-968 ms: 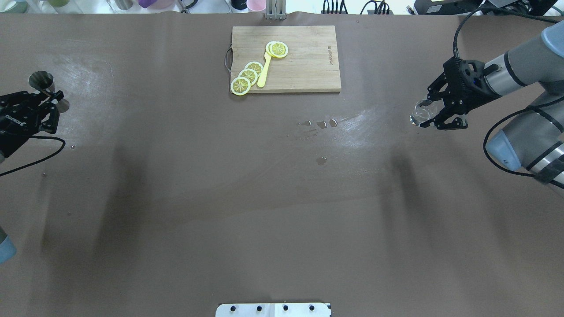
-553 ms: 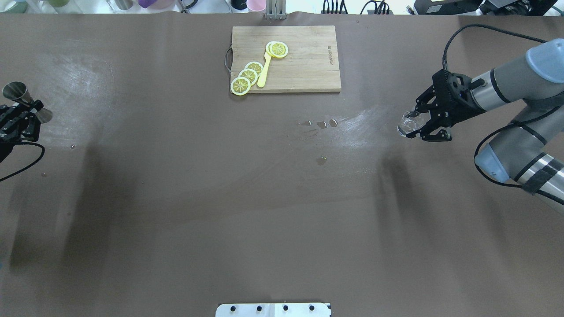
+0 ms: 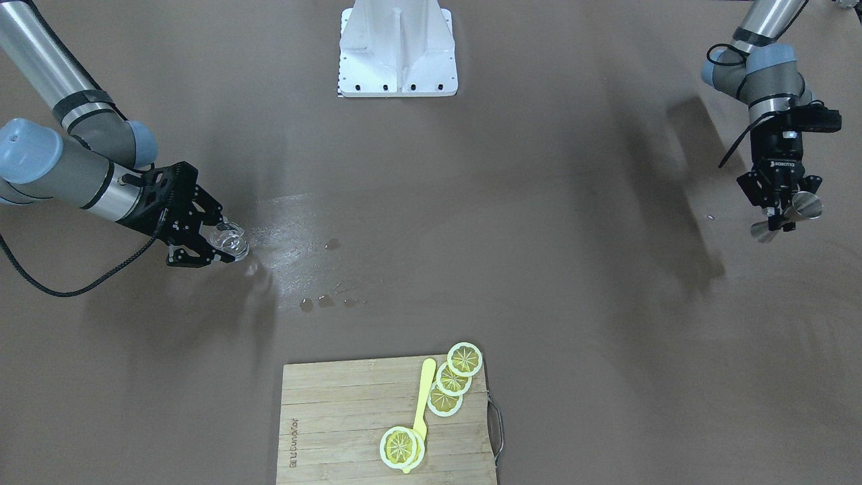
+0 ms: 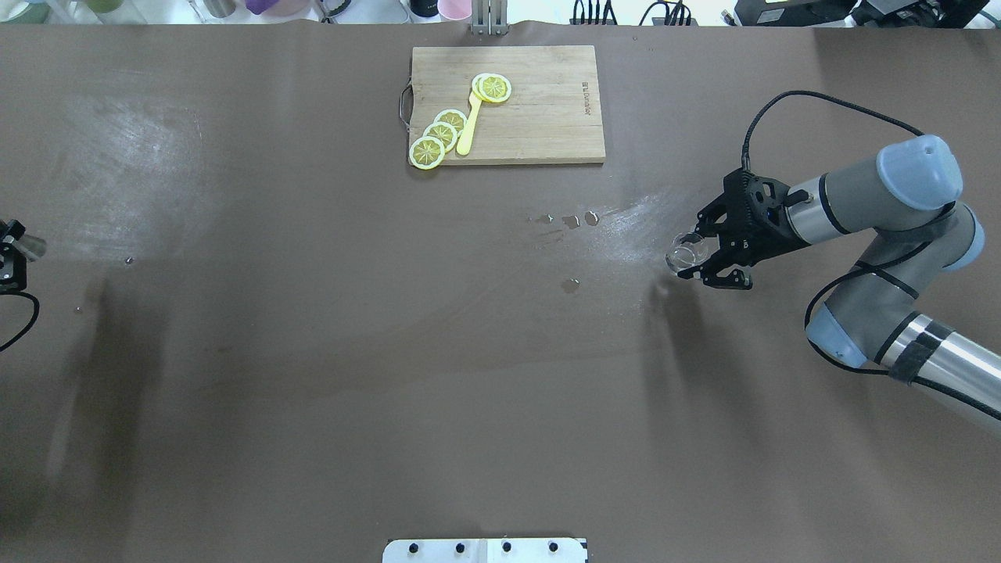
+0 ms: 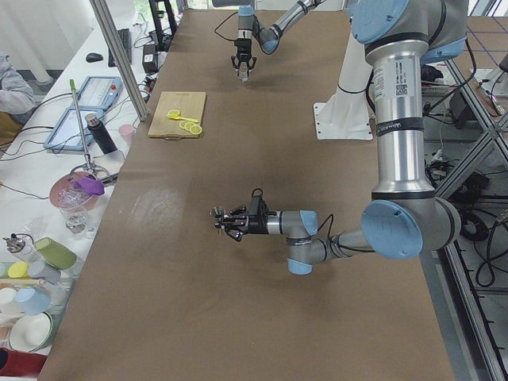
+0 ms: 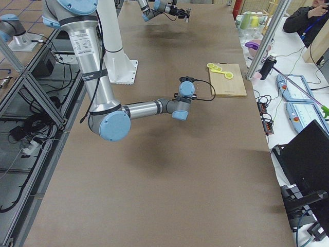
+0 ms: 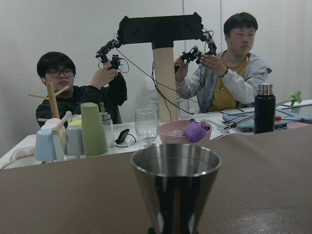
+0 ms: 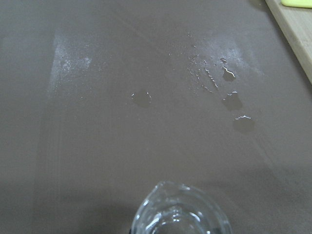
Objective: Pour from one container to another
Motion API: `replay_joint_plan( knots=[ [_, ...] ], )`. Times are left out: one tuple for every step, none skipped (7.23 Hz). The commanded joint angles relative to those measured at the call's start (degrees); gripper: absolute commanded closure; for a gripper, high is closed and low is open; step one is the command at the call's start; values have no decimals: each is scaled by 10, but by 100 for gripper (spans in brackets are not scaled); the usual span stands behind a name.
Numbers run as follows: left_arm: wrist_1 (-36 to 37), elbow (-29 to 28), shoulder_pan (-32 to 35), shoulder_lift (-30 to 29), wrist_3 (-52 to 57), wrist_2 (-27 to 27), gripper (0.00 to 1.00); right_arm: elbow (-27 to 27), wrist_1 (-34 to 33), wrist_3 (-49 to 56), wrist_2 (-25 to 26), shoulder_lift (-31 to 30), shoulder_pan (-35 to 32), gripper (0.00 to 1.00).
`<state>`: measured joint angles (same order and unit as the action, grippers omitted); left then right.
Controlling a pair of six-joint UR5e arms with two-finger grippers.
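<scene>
**Item 1: right hand** (image 4: 700, 256). Fingers closed around a small clear glass (image 4: 686, 253), carried just above the desk (image 4: 313, 352), with its shadow thrown apart from it.
- The front-facing view shows the same grip from the other side (hand (image 3: 215, 242), glass (image 3: 230, 241)).
- The wrist view shows only the glass's rim (image 8: 181, 214), at the bottom edge. No fingers show, and I cannot tell whether it holds liquid.

**Item 2: water drops** (image 4: 571, 220). A small scatter on the desk ahead of the right hand's fingertips. They are clearest in the right wrist view (image 8: 234, 102).

**Item 3: cutting board** (image 4: 539, 117). It lies further beyond the drops, off to one side of the right hand. It carries lemon slices (image 4: 438, 134) and a yellow spoon (image 4: 469, 129).

**Item 4: left hand** (image 3: 780, 219). Clamped on the waist of a steel jigger (image 3: 807, 206), which is held on a slant, clear of the desk.
- The overhead view catches only a sliver of the hand (image 4: 8, 262) and one cone (image 4: 30, 247) at the frame's edge.
- The wrist view shows, at its bottom middle, the jigger's open upper cone (image 7: 175, 185), whose inside is partly visible.

**Item 5: background beyond the left hand** (left wrist view only). Two seated people (image 7: 224, 78) hold controllers. Also there are a mug rack (image 7: 53, 131), a wine glass (image 7: 146, 126), a pink bowl (image 7: 180, 132) and a black flask (image 7: 264, 109).

**Note.** The two hands are well apart, at opposite ends of the desk.
</scene>
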<state>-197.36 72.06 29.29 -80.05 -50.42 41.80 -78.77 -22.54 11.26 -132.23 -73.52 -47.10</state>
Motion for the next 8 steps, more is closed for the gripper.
replay_joint_plan(
  knots=[
    [95, 34, -38, 26, -86, -58, 100, 3, 7, -4, 7, -5, 10, 100],
    [142, 54, -47, 26, -113, -78, 100, 4, 7, -4, 7, -6, 14, 100],
    [214, 64, -78, 34, -213, -128, 100, 4, 7, -3, 7, -7, 14, 100],
    [284, 73, -109, 41, -273, -176, 100, 5, 7, -3, 8, -7, 17, 100],
    [296, 77, -111, 43, -281, -178, 100, 12, 20, -3, 10, -7, 19, 100],
    [322, 83, -112, 42, -283, -182, 100, 19, 30, -4, 14, -7, 20, 100],
    [350, 86, -112, 42, -353, -217, 100, 19, 31, -4, 14, -7, 20, 100],
    [422, 86, -114, 42, -408, -223, 100, 19, 31, -4, 14, -6, 20, 100]
  ],
)
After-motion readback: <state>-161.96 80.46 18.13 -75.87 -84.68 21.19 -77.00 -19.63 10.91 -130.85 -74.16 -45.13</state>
